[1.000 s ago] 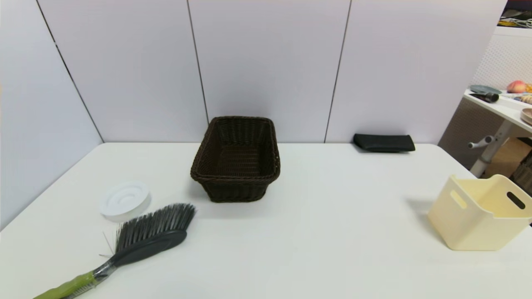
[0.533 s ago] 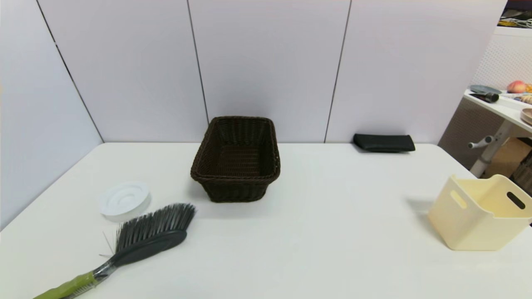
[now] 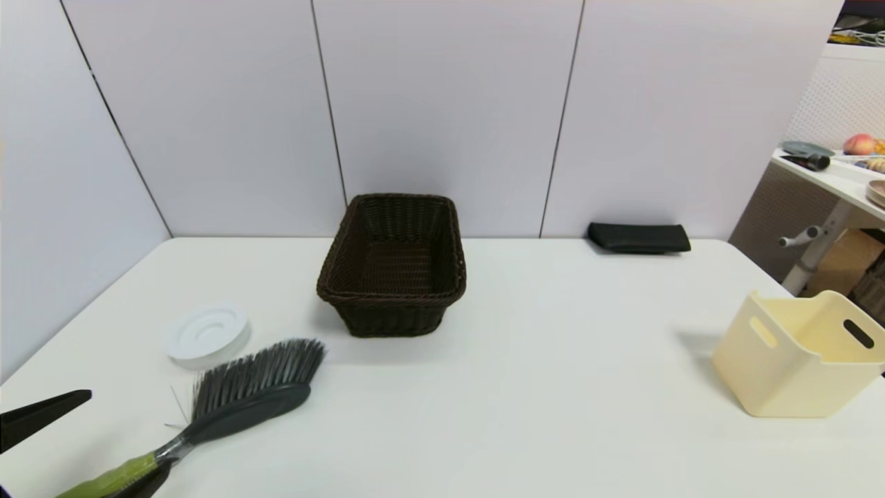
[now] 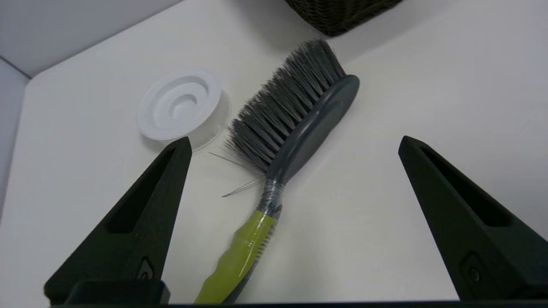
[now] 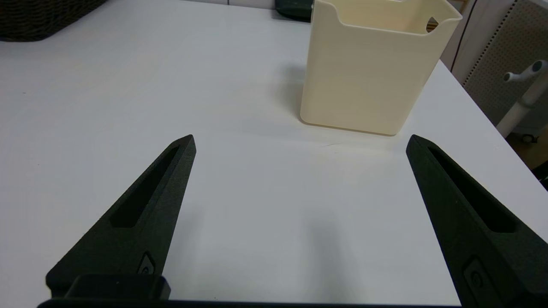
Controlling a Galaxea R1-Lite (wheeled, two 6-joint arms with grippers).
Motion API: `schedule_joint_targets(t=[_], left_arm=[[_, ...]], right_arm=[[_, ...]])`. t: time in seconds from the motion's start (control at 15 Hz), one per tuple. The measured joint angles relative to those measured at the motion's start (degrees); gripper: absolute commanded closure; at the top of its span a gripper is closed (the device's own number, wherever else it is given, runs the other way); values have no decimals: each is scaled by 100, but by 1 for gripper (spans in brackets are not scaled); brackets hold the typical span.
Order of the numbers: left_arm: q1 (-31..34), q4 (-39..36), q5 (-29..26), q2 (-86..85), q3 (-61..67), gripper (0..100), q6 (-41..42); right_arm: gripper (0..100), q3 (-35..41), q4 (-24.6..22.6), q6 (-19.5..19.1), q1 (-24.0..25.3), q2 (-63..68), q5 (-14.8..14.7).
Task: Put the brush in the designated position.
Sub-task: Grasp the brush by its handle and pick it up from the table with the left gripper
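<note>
I have the left gripper (image 4: 293, 143) spread wide over the brush (image 4: 282, 141), so the green handle (image 4: 239, 256) sits between the fingers for a grasp. The brush lies flat at the near left of the table (image 3: 553, 387), beside a white lid (image 3: 207, 333). The right gripper (image 5: 299, 143), also wide, waits near the cream bin (image 5: 368, 77).
</note>
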Motion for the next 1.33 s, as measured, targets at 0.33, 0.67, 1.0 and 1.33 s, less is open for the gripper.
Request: schedule_joint_targets(t=[0.33,0.67,1.0,1.33], left_arm=[[74,-555,-6,1263,-24,0,171],[216,-992,13,2506,-88,0,210],[544,-1008,21,3101,-151,0,146],[640,-990,-4,3322,-123,0,138]], right_arm=[[0,0,0,2,0,0,-2],[0,0,0,2,0,0,0],[0,0,1,2,0,0,0],[0,0,0,0,0,0,0]])
